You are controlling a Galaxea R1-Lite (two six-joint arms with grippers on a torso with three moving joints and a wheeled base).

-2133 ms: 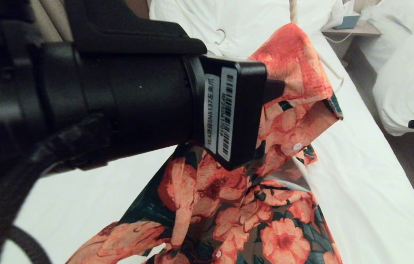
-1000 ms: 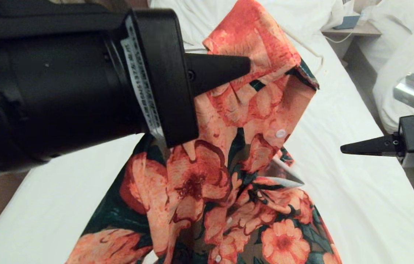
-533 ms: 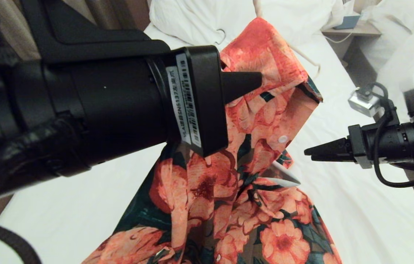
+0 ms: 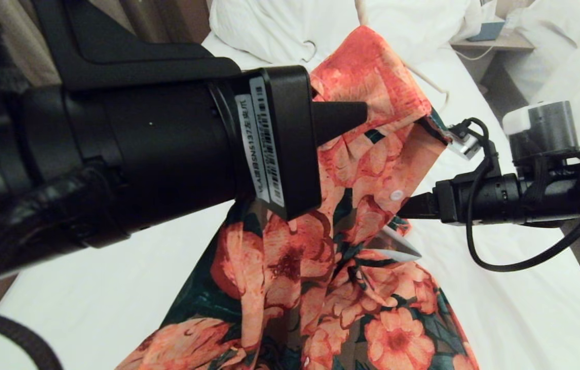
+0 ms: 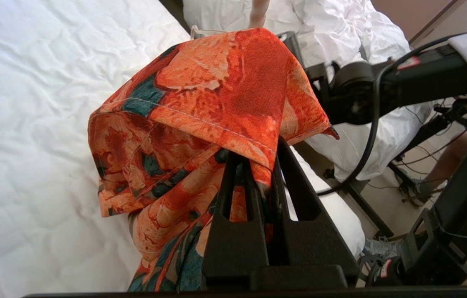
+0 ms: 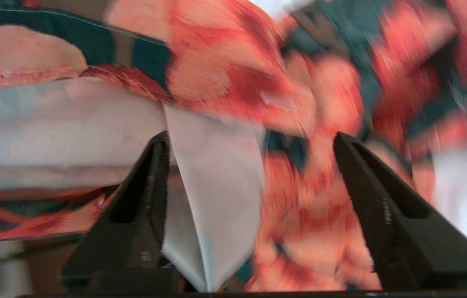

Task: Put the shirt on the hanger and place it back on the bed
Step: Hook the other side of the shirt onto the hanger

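Head view puts my left gripper [image 4: 356, 118] large across the upper left of the frame, clamped on a fold of the shirt [image 4: 372, 169] and holding it up over the bed [image 4: 500, 288]. From the left wrist camera the two fingers [image 5: 237, 182] sit nearly together with the flowered cloth pinched between them and draped over their tips. My right gripper [image 4: 408, 208] comes in from the right edge, its tip at the shirt's button edge mid-frame. Its own camera shows the jaws spread wide with cloth and a pale tag [image 6: 212, 198] between them, not squeezed; that picture is smeared, so contact is probably light at most. A thin cream hanger [image 4: 436, 85] pokes out behind the raised fabric, top centre.
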